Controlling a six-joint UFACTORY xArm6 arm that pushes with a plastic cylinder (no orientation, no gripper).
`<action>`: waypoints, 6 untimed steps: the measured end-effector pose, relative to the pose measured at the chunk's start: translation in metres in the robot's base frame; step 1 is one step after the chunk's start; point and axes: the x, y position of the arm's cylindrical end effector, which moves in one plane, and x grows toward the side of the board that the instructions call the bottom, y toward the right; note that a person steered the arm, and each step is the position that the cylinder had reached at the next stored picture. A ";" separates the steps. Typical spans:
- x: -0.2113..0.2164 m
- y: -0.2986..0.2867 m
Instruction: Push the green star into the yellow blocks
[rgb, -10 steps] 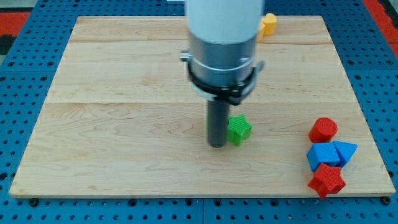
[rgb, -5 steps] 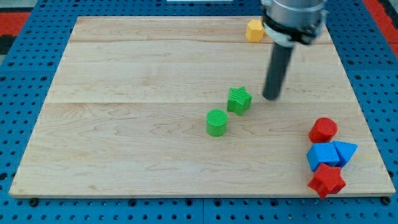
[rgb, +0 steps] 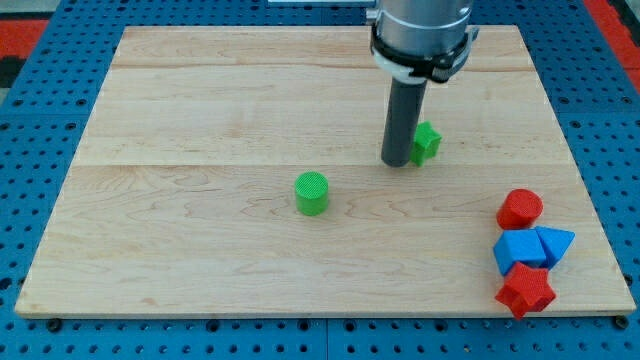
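Note:
The green star (rgb: 427, 142) lies right of the board's middle, partly hidden behind the rod. My tip (rgb: 396, 162) rests on the board at the star's left side, touching or nearly touching it. A green cylinder (rgb: 312, 193) stands apart, lower and to the left. No yellow block shows; the arm's body covers the view's top middle where one was seen.
A red cylinder (rgb: 519, 208), a blue cube (rgb: 518, 250), a blue triangular block (rgb: 555, 243) and a red star (rgb: 525, 291) cluster at the view's lower right corner. The wooden board (rgb: 200, 120) lies on a blue pegboard.
The star has moved up and to the right, the green cylinder has shifted left. My tip went from the star's right side to its left side. The yellow block is now hidden.

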 end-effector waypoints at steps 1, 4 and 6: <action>-0.010 0.028; -0.009 0.100; -0.084 0.098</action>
